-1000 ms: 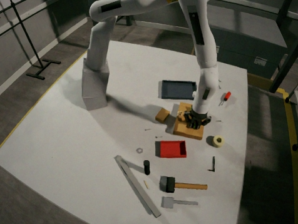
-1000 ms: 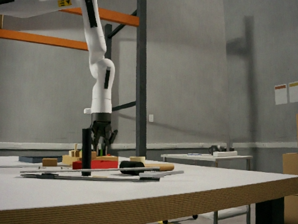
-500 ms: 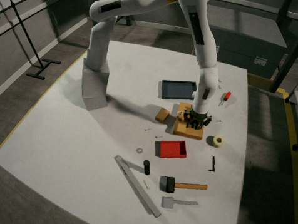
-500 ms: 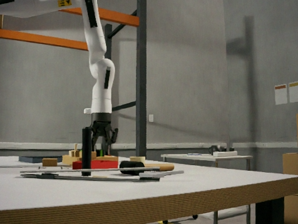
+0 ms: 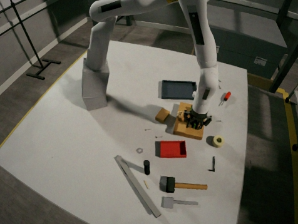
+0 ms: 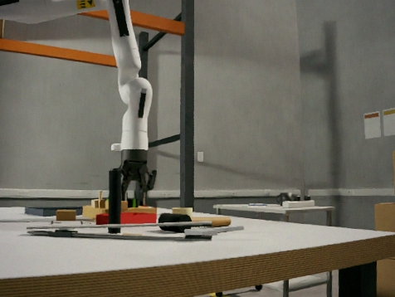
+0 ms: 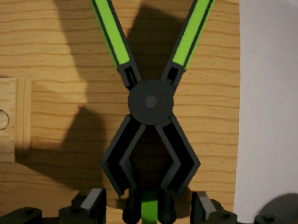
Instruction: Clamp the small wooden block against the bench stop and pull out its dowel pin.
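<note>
Arm: white, reaching in from the upper left and bending down right of centre in the top view | Forearm and wrist: near vertical in the exterior view | Gripper [image 5: 197, 122] [image 6: 138, 195] [image 7: 148, 206]: pointing down, fingers partly open, tips apart along the wrist view's lower edge

Showing smooth white, rounded arm segments [image 5: 205, 47] [image 6: 126, 50] with black inset panels, wearing a yellow marking up top, rising from a blocky grey pedestal [image 5: 91, 94], ending in black, many-linked jaws [image 5: 198, 122] [image 6: 137, 195].
</note>
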### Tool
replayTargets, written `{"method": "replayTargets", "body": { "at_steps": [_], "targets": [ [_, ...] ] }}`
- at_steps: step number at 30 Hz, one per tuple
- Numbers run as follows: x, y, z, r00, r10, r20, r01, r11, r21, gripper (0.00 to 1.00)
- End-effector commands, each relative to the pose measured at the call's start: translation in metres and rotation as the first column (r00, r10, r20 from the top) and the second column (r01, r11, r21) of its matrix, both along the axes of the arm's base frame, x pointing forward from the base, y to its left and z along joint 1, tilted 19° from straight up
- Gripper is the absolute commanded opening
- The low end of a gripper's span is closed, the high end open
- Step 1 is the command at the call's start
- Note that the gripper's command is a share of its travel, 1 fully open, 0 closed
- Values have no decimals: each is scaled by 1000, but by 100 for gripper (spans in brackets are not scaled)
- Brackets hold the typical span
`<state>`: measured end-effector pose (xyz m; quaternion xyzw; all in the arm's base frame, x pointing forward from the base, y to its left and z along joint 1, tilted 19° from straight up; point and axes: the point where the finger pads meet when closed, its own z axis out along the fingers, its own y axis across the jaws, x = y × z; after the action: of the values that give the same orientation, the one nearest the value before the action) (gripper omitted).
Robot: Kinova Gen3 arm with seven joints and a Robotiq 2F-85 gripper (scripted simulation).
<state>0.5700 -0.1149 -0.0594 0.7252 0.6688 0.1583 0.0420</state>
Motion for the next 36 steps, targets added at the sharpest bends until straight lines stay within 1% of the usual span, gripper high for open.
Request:
{"method": "replayTargets", "body": {
  "at_steps": [1,12,24,36],
  "targets": [
    [1,-1,1,1000,0,2,0,1000,-1,58],
    [0,-1,3,1000,0,2,0,1000,-1,58],
    [-4,-3,15,1000,0,2,0,1000,-1,58],
    [-11,-7,40,1000,0,2,0,1000,-1,58]
  ]
}}
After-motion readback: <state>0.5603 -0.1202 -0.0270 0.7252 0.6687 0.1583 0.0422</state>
